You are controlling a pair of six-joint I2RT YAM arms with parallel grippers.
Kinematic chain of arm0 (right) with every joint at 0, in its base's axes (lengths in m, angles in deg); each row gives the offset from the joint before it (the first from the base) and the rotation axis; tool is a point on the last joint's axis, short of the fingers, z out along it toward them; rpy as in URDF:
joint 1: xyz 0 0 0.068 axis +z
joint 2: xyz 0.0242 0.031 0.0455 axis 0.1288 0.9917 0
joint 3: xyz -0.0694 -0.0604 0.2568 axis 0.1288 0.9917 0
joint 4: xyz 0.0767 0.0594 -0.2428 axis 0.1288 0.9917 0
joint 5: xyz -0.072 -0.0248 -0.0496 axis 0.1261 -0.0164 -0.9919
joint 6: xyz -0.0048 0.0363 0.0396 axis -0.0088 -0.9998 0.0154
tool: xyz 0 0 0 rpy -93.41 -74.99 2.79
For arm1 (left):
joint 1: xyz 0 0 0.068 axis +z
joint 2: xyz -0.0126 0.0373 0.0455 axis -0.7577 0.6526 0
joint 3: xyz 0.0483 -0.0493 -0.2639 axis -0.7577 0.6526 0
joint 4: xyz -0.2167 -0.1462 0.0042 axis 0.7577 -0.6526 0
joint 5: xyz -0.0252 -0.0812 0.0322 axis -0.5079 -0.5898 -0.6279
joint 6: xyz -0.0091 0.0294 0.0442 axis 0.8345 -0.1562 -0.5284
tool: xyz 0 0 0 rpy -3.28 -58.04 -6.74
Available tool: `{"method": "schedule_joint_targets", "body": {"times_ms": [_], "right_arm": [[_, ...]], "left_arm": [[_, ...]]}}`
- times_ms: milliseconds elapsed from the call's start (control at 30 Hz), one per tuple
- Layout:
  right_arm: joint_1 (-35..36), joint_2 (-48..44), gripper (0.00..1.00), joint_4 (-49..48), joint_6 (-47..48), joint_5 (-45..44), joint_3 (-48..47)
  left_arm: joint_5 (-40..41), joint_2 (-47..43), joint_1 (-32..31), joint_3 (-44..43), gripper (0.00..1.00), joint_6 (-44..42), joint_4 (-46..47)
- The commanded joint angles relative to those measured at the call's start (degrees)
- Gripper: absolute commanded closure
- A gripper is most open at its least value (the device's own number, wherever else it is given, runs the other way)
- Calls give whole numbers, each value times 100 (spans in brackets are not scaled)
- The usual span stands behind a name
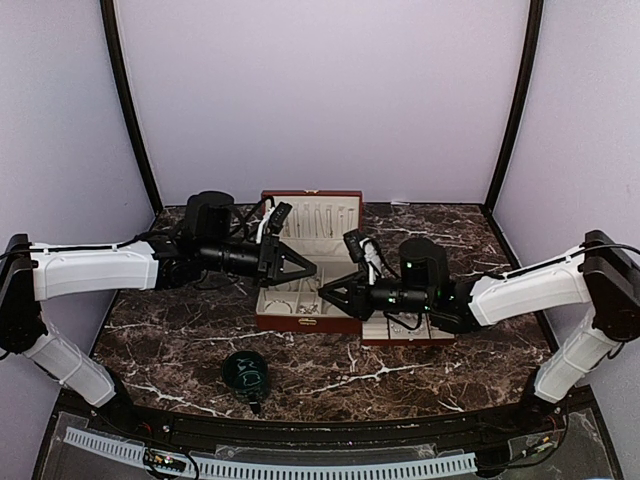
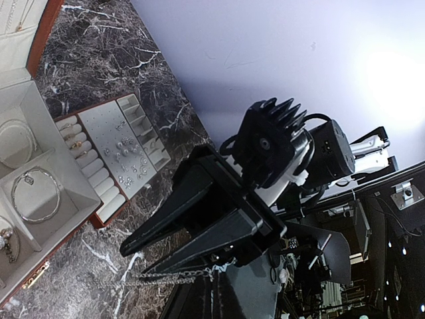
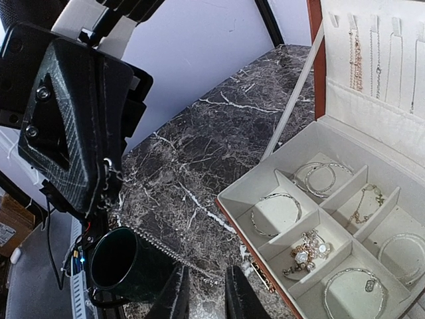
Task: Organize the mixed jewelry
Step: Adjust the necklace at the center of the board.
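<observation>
Pale lilac walls (image 1: 320, 90), black corner posts (image 1: 128, 110), dark veined marble tabletop (image 1: 420, 375)

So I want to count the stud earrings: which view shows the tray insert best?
Left wrist: the tray insert lies unobstructed, studs and ring rolls clear. The top view shows only a strip beneath the right arm; the right wrist view misses it.
</observation>
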Motion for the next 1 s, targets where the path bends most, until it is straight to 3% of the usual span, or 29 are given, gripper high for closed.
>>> {"method": "schedule_joint_targets", "body": {"times_ms": [0, 500, 967], "right_arm": [[46, 152, 82, -208, 72, -60, -196], [45, 287, 85, -278, 84, -96, -293], [45, 393, 86, -321, 17, 383, -358]], "left_arm": [[-71, -229, -17, -147, 100, -1, -34], [-100, -214, -22, -138, 100, 19, 1], [10, -242, -18, -111, 100, 8, -32]]}}
